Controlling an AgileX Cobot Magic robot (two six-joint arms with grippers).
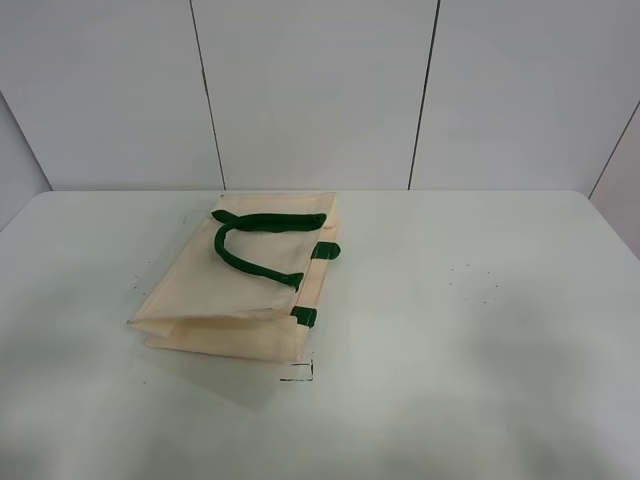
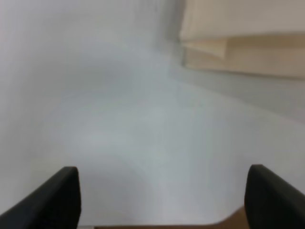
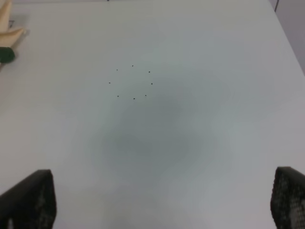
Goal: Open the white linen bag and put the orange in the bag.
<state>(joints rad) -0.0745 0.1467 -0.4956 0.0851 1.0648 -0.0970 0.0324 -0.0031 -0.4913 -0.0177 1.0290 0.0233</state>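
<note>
Exterior high: the white linen bag (image 1: pixel 240 285) lies flat, left of centre on the table (image 1: pixel 480 320); no orange in any view.

Left wrist: left gripper (image 2: pixel 162 195) spread, empty; bag upper right.

Right wrist: right gripper (image 3: pixel 162 200) spread, empty.

Risk: pinching both cloth layers keeps the bag closed.

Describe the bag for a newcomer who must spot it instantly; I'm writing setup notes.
On the pale table, look left of centre, toward the back wall. The white linen bag lies flat and folded there. Its cream cloth and dark green strap handles mark it out on the otherwise bare surface.
</note>
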